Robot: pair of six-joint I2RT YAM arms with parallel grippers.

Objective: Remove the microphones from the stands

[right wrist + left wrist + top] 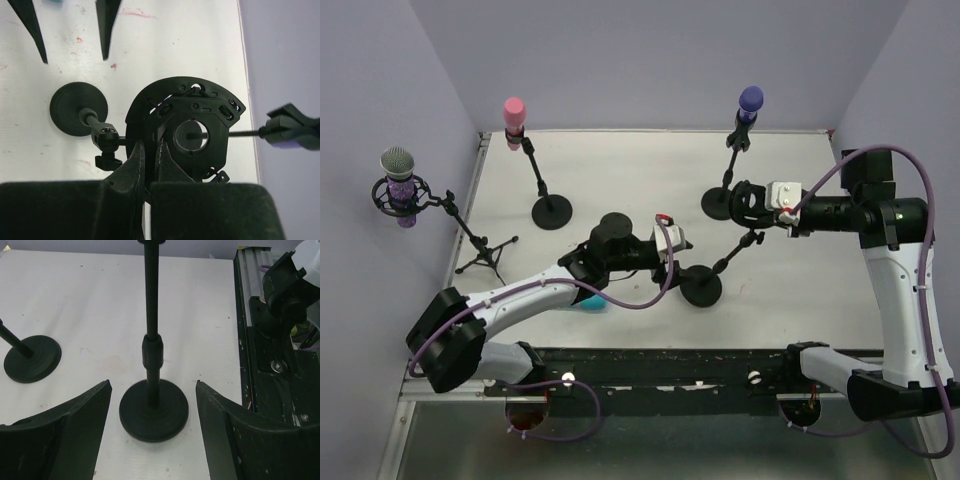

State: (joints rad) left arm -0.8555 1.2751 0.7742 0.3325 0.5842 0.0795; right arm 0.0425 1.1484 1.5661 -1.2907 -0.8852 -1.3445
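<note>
Of the microphone (592,301) only a teal sliver shows, lying on the desk (620,170) under the left arm, too hidden to tell which way it points. Just right of it the black stand (152,412) sits between the left gripper's (152,385) spread fingers, untouched; its boom leans rightward up to a ring mount (215,125), whose rim the right gripper (149,151) pinches

My left arm (520,297) covers most of a teal object (592,303), so I can't name it. In my left wrist view the stand pole (151,315) runs off the top edge. My right fingers (167,170) hide the lower rim of the shock mount (200,107) they pinch.
</note>
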